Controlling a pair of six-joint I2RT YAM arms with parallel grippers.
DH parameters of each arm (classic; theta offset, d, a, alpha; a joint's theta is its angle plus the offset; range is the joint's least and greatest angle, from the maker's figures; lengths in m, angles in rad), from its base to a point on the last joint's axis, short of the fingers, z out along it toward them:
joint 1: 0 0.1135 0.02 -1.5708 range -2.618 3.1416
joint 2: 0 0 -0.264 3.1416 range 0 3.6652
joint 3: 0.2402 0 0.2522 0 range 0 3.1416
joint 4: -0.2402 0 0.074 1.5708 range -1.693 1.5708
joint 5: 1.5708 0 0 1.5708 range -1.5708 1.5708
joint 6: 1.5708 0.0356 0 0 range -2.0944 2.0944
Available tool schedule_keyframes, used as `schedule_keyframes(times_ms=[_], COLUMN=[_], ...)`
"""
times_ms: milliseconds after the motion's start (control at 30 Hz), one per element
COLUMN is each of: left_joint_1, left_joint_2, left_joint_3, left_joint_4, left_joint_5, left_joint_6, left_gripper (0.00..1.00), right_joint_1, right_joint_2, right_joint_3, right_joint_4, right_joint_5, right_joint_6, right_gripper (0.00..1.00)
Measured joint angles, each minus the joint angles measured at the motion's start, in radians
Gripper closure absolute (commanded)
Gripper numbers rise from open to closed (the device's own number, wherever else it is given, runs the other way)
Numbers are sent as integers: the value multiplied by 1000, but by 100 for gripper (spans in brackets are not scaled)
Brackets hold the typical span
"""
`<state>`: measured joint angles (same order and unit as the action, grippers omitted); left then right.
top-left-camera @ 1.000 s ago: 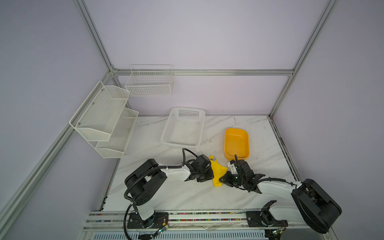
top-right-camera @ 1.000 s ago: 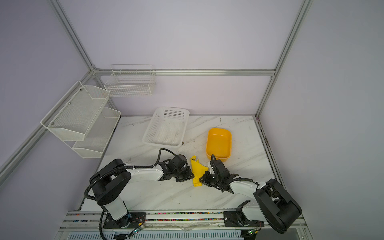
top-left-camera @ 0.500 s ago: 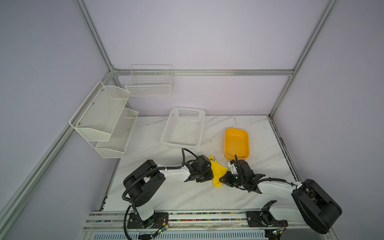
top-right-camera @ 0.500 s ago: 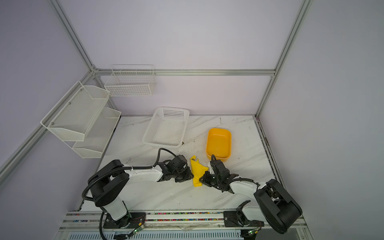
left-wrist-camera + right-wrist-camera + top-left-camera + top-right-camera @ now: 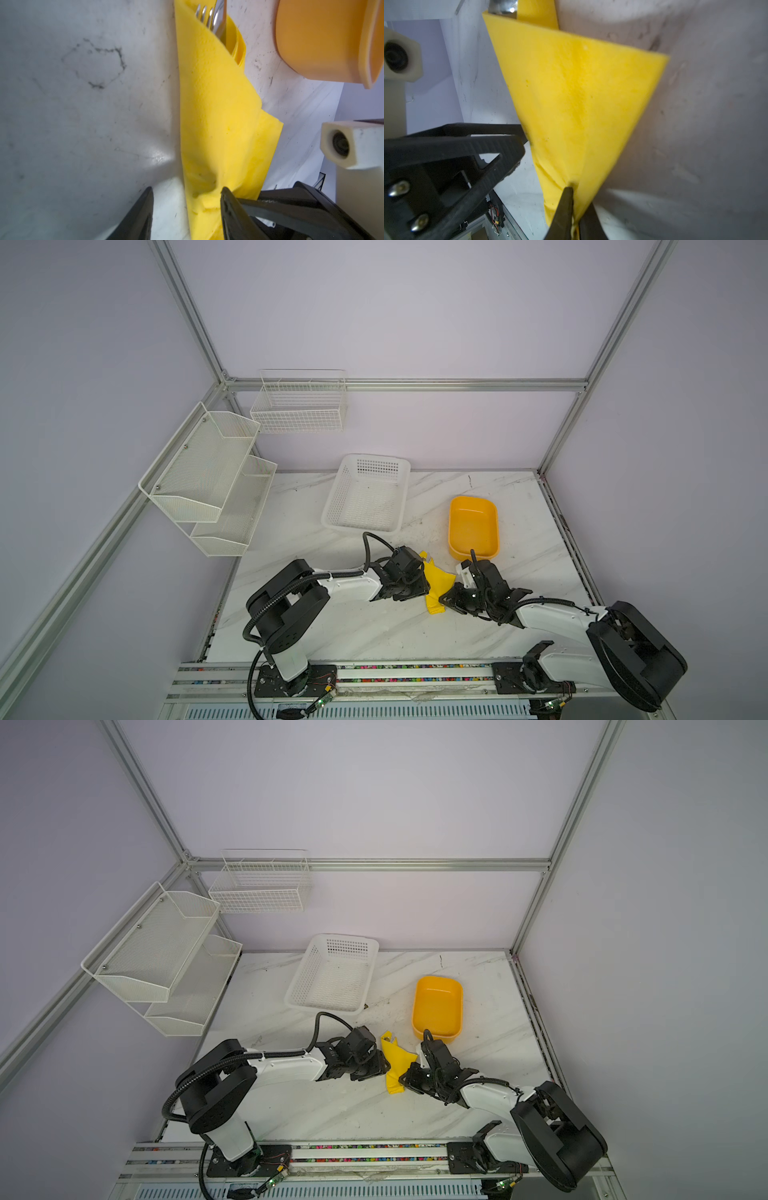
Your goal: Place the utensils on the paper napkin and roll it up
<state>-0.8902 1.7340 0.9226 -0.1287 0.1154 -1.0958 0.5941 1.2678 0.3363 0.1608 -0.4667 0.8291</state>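
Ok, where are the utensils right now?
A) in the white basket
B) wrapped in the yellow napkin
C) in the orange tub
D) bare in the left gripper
B: in the left wrist view the utensils poke tines-first out of the wrapped paper napkin.

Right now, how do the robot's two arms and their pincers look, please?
Both arms have white shell links and bulky black joints: left arm, right arm. A black ribbed cable runs along the left one. The left pincer and right pincer have slim black tapered fingers.
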Motion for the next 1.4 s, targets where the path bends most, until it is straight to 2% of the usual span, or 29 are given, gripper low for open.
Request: schedule_keyframes(times_ms=[100,400,567,733,867,967,1200,1400], left_joint_1=[3,19,20,21,21,21,21,21], left_joint_2=[15,76,104,110,110,113,119,121], left_joint_3=[14,80,111,116,117,119,126,127], left_joint_4=[8,-11,-19,-19,-19,-19,-16,-14], left_joint_5=[-2,-5,2,7,7,10,15,16], left_joint_6=[10,34,42,42,42,42,42,42], left_gripper=[48,64,67,67,68,68,68,68], right_joint_1=[0,0,0,0,0,0,0,0], right_joint_2=[0,1,-8,-31,-34,-28,47,81], right_joint_3=[0,0,0,0,-8,-15,-29,-25], right_joint_4=[0,0,-2,-9,-3,32,187,240], right_joint_5=[0,1,3,21,41,40,18,26], right_joint_6=[0,0,8,34,71,99,159,161], right_gripper=[88,88,85,72,57,54,52,54])
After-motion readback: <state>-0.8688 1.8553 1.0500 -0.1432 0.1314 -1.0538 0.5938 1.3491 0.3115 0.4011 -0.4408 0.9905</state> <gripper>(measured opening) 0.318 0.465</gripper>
